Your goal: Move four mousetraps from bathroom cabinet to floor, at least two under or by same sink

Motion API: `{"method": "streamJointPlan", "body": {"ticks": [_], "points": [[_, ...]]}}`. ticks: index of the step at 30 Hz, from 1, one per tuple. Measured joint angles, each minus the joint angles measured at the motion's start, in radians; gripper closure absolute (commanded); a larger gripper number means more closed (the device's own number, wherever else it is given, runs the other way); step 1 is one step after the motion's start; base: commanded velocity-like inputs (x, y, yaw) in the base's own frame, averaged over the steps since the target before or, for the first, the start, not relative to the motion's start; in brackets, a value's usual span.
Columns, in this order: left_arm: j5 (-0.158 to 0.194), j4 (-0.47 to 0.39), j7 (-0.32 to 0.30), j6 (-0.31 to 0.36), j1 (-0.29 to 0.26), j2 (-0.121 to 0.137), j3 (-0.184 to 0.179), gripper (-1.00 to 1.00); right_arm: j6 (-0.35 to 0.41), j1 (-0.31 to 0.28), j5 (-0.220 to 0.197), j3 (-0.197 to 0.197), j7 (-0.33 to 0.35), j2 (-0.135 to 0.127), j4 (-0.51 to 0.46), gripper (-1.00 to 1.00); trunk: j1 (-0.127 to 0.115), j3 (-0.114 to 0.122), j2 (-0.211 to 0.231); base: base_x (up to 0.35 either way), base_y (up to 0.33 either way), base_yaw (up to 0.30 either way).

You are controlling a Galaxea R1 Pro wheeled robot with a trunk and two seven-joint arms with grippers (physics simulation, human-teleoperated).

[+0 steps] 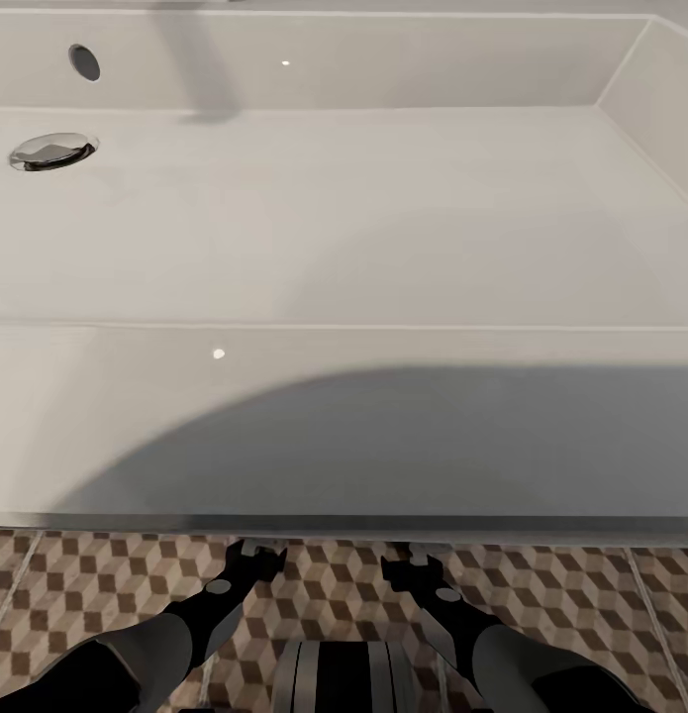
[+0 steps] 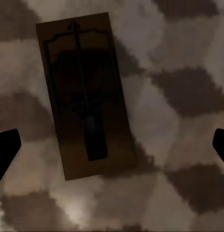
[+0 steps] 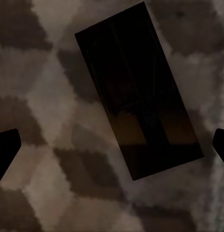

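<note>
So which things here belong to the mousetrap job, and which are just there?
Belongs to the job:
- mousetrap lying flat below the open left tool
- second mousetrap below the open right tool
- bathroom floor, cube-patterned tiles
- white sink, over both arms

Just there:
- chrome drain
- overflow hole

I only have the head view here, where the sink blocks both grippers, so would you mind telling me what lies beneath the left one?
Observer: A mousetrap lies flat on the bathroom floor, between the left gripper fingertips, which stand wide apart and clear of it.
Operator: Thank you. And what is under the right one?
Observer: Another mousetrap, in deep shadow, lies flat on the same tile pattern.
Operator: Is the right gripper holding it?
Observer: No. The right gripper is open, its fingertips at the picture's edges, off the board.
</note>
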Motion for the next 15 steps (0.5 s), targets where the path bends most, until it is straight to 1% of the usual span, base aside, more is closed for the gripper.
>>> {"method": "streamJointPlan", "body": {"ticks": [9,12,15], "points": [[0.000,0.000,0.000,-0.099,0.000,-0.001,-0.001,-1.00,-0.003,0.000,0.001,0.000,0.000,0.000,-0.001,-1.00,0.000,0.000,0.000,-0.011,-0.003,0.000],[0.000,0.000,0.001,-0.115,0.000,-0.003,0.001,-1.00,-0.006,0.000,0.002,0.000,0.000,0.000,-0.002,-1.00,0.000,0.000,0.000,-0.175,-0.057,0.000],[0.000,0.001,0.000,-0.121,0.000,-0.004,0.003,-1.00,-0.008,0.000,0.002,0.000,0.000,0.000,-0.003,-1.00,0.000,0.000,0.000,-0.245,-0.044,0.000]]}}
